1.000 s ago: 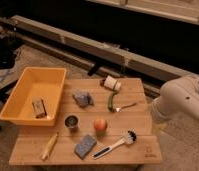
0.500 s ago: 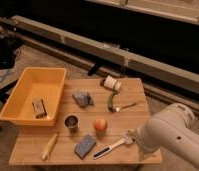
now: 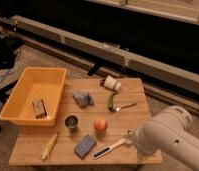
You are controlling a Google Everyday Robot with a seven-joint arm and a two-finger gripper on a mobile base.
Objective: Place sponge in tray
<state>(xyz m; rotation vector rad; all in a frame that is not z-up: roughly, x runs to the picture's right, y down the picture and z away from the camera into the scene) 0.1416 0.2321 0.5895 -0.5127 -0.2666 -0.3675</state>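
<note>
Swung the arm (image 3: 165, 137) in over the near right corner of the table (image 3: 138, 95), gripper out of sight behind it, grip untellable; left blue sponge (image 3: 85, 145) untouched, outside yellow tray (image 3: 23, 85).

The bulky white arm (image 3: 168, 136) fills the lower right corner, its hand out of view.

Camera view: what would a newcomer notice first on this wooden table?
The bulky white robot arm looms at the lower right, over the table's front corner; its gripper is out of view. At the left sits a bright yellow tray holding one small block, and a blue-grey sponge lies near the front edge, outside the tray.
</note>
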